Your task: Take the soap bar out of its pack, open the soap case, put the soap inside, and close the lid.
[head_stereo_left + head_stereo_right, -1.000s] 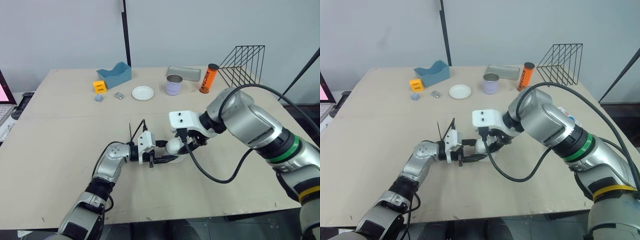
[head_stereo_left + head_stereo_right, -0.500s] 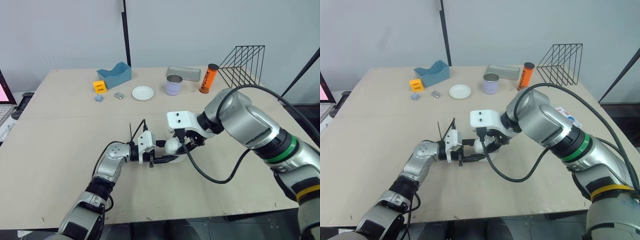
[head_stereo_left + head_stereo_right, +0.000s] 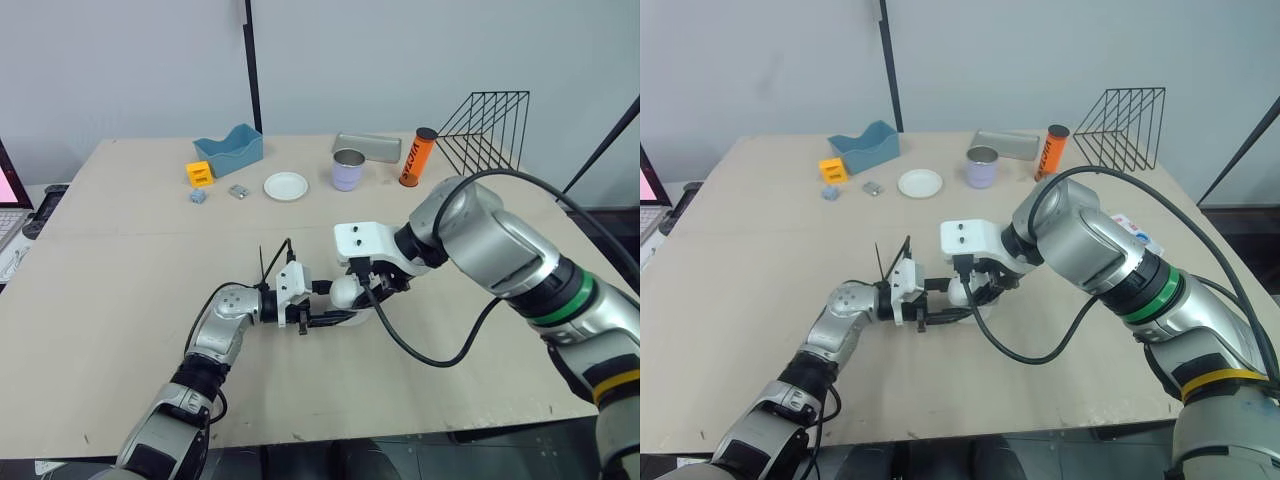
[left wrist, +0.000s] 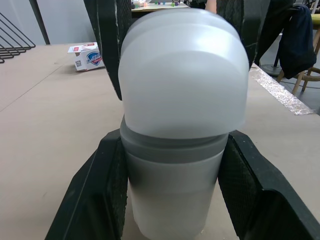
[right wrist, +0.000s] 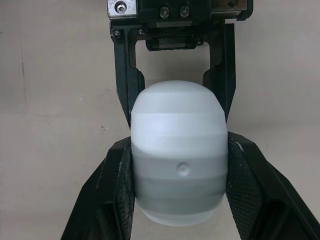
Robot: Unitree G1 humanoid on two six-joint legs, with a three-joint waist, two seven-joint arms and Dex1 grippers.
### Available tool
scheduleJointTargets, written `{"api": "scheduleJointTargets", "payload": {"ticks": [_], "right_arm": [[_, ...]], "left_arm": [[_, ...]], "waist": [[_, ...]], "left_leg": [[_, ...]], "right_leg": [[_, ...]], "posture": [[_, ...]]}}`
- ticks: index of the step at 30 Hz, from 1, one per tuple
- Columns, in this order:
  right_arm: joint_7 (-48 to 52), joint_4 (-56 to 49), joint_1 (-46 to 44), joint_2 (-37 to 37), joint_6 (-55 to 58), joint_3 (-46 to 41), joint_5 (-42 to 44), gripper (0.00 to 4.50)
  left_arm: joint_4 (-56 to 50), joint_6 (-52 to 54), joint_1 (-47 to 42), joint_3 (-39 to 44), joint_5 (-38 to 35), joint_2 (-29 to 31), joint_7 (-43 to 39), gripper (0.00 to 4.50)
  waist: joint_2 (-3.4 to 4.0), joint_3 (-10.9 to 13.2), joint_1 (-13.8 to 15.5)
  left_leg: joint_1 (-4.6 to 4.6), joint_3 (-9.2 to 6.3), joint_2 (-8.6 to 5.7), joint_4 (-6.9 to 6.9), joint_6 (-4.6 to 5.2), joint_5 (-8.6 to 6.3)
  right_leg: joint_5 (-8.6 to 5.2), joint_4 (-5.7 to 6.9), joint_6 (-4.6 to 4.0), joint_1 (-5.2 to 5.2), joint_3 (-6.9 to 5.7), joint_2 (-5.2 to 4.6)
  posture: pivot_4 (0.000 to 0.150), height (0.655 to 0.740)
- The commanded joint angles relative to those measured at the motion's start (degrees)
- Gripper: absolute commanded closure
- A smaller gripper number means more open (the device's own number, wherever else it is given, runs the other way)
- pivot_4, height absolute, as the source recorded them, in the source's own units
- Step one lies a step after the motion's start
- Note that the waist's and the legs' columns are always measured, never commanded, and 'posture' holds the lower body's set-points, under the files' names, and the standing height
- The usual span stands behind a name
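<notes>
A wide, pale tan wooden worktop (image 3: pixel 110 290) stands against a plain grey-white wall (image 3: pixel 120 60), with a thin black upright pole (image 3: pixel 253 70) rising behind its far edge. A faint seam runs across the boards, and in the left wrist view a strip of shiny tape (image 4: pixel 280 92) lies along one side.

Near the middle of the worktop, the frosted white oval plastic soap case (image 3: pixel 346 292) sits between both arms. The left end effector (image 4: pixel 172 140) is clamped on its sides from the robot's side, and the right end effector (image 5: pixel 179 147) is clamped on it from the opposite end, the fingers of each pressed against the case. The white soap carton with blue and red print (image 4: pixel 88 55) lies well apart, on the robot's right.

Along the far edge stand a blue plastic open tray (image 3: pixel 229 150), a small orange block (image 3: pixel 199 173), two small grey pieces (image 3: pixel 218 193), a round white plate (image 3: pixel 286 186), a lilac cup (image 3: pixel 348 170), a flat grey metal tray (image 3: pixel 367 146), an orange tube with a black cap (image 3: pixel 417 157) and a black wire rack (image 3: pixel 485 130).
</notes>
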Motion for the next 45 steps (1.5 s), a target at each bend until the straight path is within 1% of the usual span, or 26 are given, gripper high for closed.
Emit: {"api": "scheduleJointTargets", "payload": {"ticks": [1, 20, 21, 22, 24, 26, 37, 45], "right_arm": [[0.5, -0.3, 0.1, -0.6, -0.3, 0.3, -0.5, 2.63], [0.5, -1.5, 0.3, -0.8, -0.6, -0.2, -0.1, 2.63], [0.5, -1.5, 0.4, -0.8, -0.7, -0.1, -0.2, 2.13], [0.5, -1.5, 0.4, -0.8, -0.7, -0.1, -0.2, 1.82], [0.3, -1.3, 0.3, -0.7, -0.6, 0.0, -0.4, 1.05], [0.1, -1.0, 0.2, -0.4, -0.4, -0.1, -0.5, 0.07], [-0.2, -0.9, -0.8, -0.5, 0.2, -1.0, -0.2, 0.02], [0.1, -4.0, -1.3, -3.3, 1.7, -4.6, 1.3, 0.02]], "left_arm": [[0.2, 0.4, -0.1, -0.8, 0.8, 0.0, 0.0, 2.51], [0.0, 1.3, -0.1, -0.9, 0.7, 0.1, -0.1, 2.51], [0.0, 1.3, -0.1, -0.9, 0.7, 0.1, -0.1, 2.51], [0.0, 1.3, -0.1, -0.9, 0.7, 0.1, -0.1, 2.51], [0.0, 1.2, -0.2, -0.9, 0.7, 0.1, -0.2, 2.51], [0.1, 1.2, -0.2, -0.9, 0.7, 0.1, -0.2, 2.51], [-0.2, 1.3, 0.1, -0.8, 0.6, 0.2, -0.3, 2.51], [-0.3, 1.6, 0.2, -0.8, 0.5, 0.4, -0.2, 2.51]], "waist": [[0.0, 0.0, 0.0], [0.0, 0.0, 0.0], [0.0, 0.0, 0.0], [0.0, 0.0, 0.0], [0.0, 0.0, 0.0], [0.0, 0.0, 0.0], [0.0, 0.0, 0.0], [0.0, 0.0, 0.0]], "left_leg": [[0.0, 0.0, 0.0, 0.0, 0.0, 0.0], [0.0, 0.0, 0.0, 0.0, 0.0, 0.0], [0.0, 0.0, 0.0, 0.0, 0.0, 0.0], [0.0, 0.0, 0.0, 0.0, 0.0, 0.0], [0.0, 0.0, 0.0, 0.0, 0.0, 0.0], [0.0, 0.0, 0.0, 0.0, 0.0, 0.0], [0.0, 0.0, 0.0, 0.0, 0.0, 0.0], [0.0, 0.0, 0.0, 0.0, 0.0, 0.0]], "right_leg": [[0.0, 0.0, 0.0, 0.0, 0.0, 0.0], [0.0, 0.0, 0.0, 0.0, 0.0, 0.0], [0.0, 0.0, -0.01, 0.0, 0.0, 0.0], [0.0, 0.0, -0.01, 0.0, 0.0, 0.0], [0.0, 0.0, 0.0, 0.0, -0.01, 0.0], [0.0, 0.0, 0.0, 0.0, 0.0, 0.0], [-0.01, 0.0, -0.01, -0.01, 0.0, 0.0], [-0.01, 0.0, -0.01, -0.01, 0.0, -0.01]], "posture": [[0.15, 0.7393], [0.15, 0.7393], [0.15, 0.7393], [0.15, 0.7393], [0.15, 0.7393], [0.15, 0.7393], [0.15, 0.7393], [0.15, 0.7393]]}}
